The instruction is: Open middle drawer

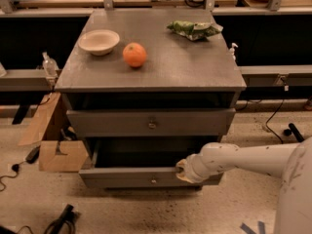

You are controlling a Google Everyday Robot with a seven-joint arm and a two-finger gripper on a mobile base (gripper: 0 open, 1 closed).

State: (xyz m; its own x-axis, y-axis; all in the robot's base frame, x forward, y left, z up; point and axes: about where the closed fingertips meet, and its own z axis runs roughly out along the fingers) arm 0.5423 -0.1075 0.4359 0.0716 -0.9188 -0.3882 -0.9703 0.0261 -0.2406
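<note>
The middle drawer (122, 178) is the long low grey front with a small round knob (154, 180). It stands pulled out from the cabinet, and its dark inside shows behind the front. My gripper (182, 172) is at the top edge of that front, right of the knob, with the white arm (234, 160) reaching in from the right. The taller top drawer (107, 123) with its knob (152, 123) sits above, slightly out. The lowest drawer is hidden beneath the middle one.
On the cabinet top (185, 62) are a white bowl (99, 41), an orange (134, 54) and a green bag (193, 29). A cardboard box (56, 150) stands on the floor at the left. Cables and a dark tool (61, 221) lie on the floor.
</note>
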